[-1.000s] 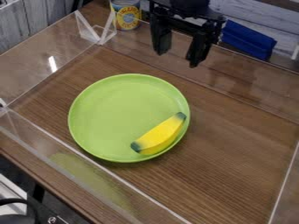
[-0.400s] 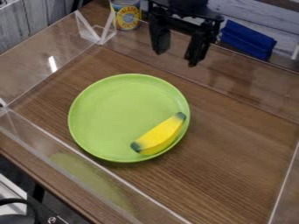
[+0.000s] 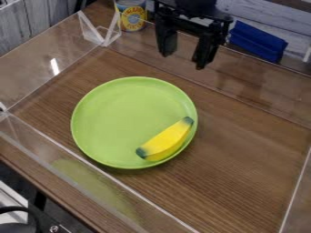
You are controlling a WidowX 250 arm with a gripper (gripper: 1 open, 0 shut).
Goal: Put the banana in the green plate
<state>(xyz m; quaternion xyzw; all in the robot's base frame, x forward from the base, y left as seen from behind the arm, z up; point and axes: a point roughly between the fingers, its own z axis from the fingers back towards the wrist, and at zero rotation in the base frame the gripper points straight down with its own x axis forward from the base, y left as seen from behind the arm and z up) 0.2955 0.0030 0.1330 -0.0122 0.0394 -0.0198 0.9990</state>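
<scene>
A small yellow banana [image 3: 169,140] with dark tips lies inside the green plate [image 3: 112,114], resting against the plate's lower right rim. The round lime-green plate sits on the wooden table a little left of centre. My black gripper [image 3: 184,51] hangs at the top of the view, well above and behind the plate. Its two fingers point down and stand wide apart with nothing between them.
Clear plastic walls [image 3: 31,68] fence the wooden table on all sides. Behind the far wall are a blue box [image 3: 257,38] at the right and a yellow-labelled container [image 3: 130,15] at the left. Bare wood lies right of the plate.
</scene>
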